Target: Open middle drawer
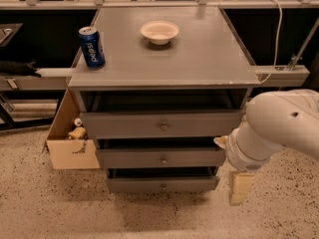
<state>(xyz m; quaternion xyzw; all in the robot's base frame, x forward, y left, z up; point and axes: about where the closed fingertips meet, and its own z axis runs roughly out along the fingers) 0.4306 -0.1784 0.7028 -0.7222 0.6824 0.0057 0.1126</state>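
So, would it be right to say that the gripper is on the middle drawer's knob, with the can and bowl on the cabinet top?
No: the camera view shows the gripper hanging low at the right, apart from the middle drawer and its knob. The can and bowl are on the cabinet top.

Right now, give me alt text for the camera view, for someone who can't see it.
The robot's gripper hangs low to the right of a grey three-drawer cabinet, not touching the middle drawer or its knob. On the cabinet top stand a blue Pepsi can and a white bowl; a cardboard box sits on the floor at left.
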